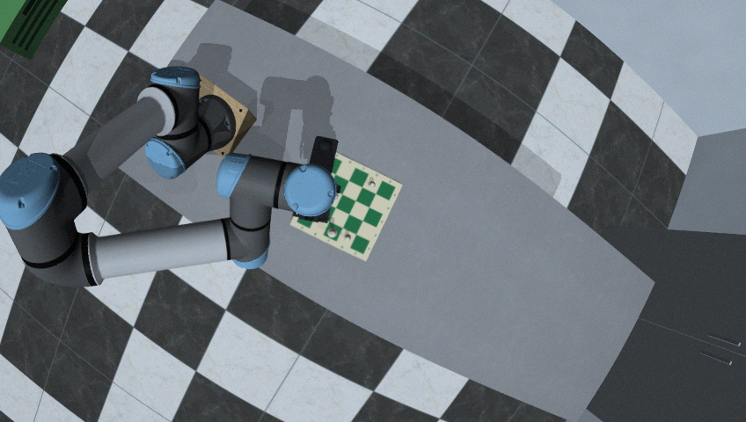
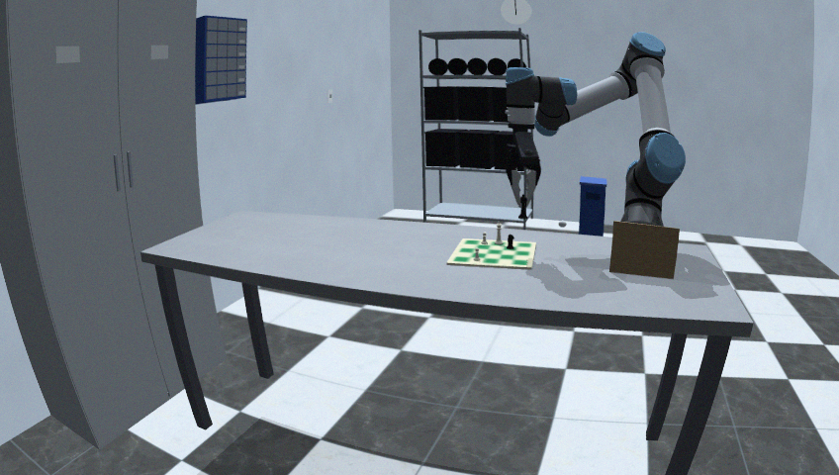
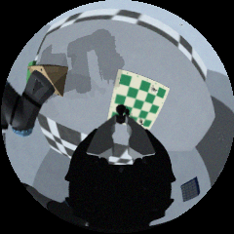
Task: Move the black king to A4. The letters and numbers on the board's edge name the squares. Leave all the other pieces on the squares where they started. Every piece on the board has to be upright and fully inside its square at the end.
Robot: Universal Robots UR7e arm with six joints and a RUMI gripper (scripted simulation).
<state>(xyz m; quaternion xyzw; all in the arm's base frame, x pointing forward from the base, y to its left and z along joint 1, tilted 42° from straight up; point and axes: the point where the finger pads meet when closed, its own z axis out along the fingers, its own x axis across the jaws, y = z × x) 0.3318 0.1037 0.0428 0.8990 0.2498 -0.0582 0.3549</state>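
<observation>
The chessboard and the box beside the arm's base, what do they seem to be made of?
The chessboard looks like thin card or a printed mat: it lies flat, matte, with green and cream squares and no visible thickness. The box looks like wood or cardboard: plain brown, matte faces. Neither look settles it.

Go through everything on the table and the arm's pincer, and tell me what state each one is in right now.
Two-jaw pincer: shut on the black king, raised above the board.
Black king chess piece: held upright, lifted off the board.
Black piece left on the board: upright.
Three pale chess pieces: upright on the board.
Green-and-cream chessboard: flat on the grey table.
</observation>
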